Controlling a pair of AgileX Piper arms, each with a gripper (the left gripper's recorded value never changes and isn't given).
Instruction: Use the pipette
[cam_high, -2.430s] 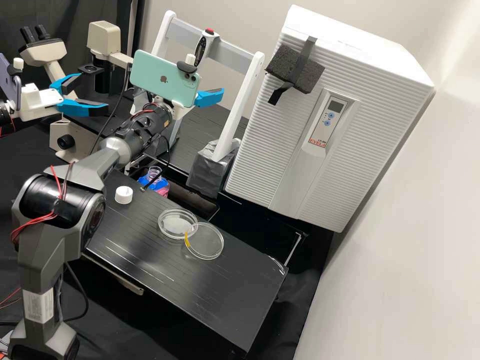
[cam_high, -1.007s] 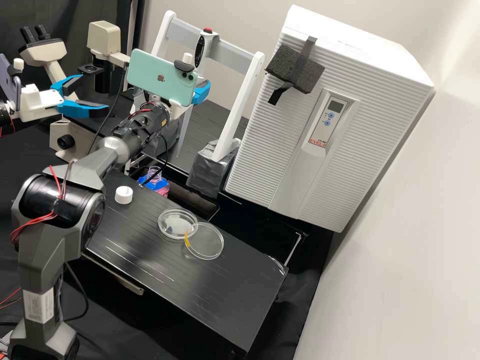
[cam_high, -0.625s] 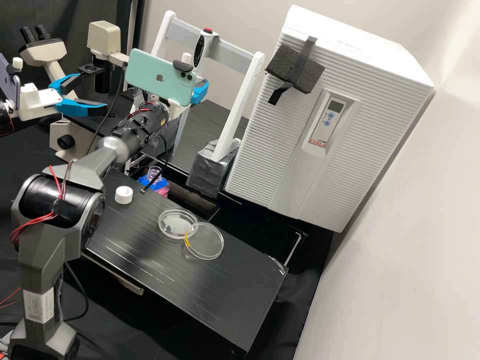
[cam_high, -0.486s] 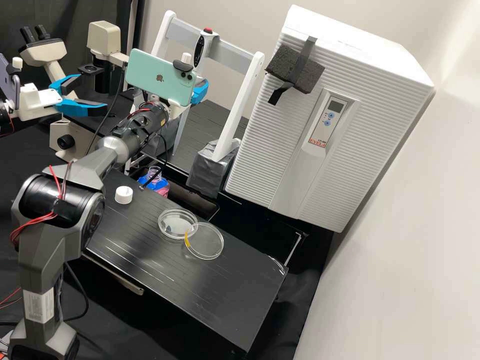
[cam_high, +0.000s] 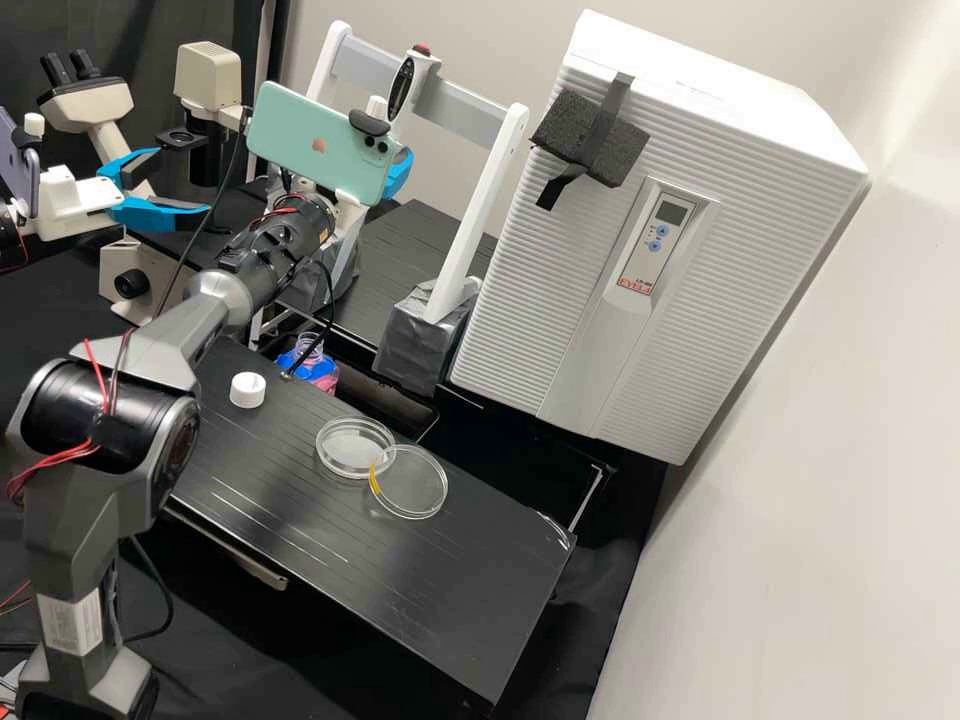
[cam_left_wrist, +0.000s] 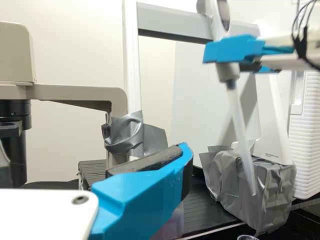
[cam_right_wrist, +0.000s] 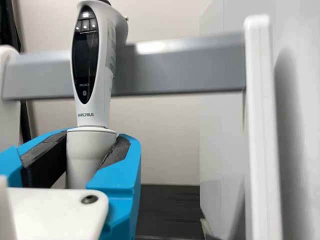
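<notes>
High view: the left gripper (cam_high: 185, 182) gapes wide beside the beige microscope (cam_high: 110, 262), holding nothing. Left wrist view: the right gripper (cam_left_wrist: 235, 55) grips the white-and-black electronic pipette (cam_left_wrist: 240, 130) at the white stand (cam_left_wrist: 131, 75). Right wrist view: blue fingers (cam_right_wrist: 120, 170) hug its lower barrel.

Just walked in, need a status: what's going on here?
The right gripper is shut on the pipette, up by the white stand. The left gripper hangs open beside the microscope, holding nothing. Two clear dishes and a white cap sit on the black tray, untouched.
</notes>
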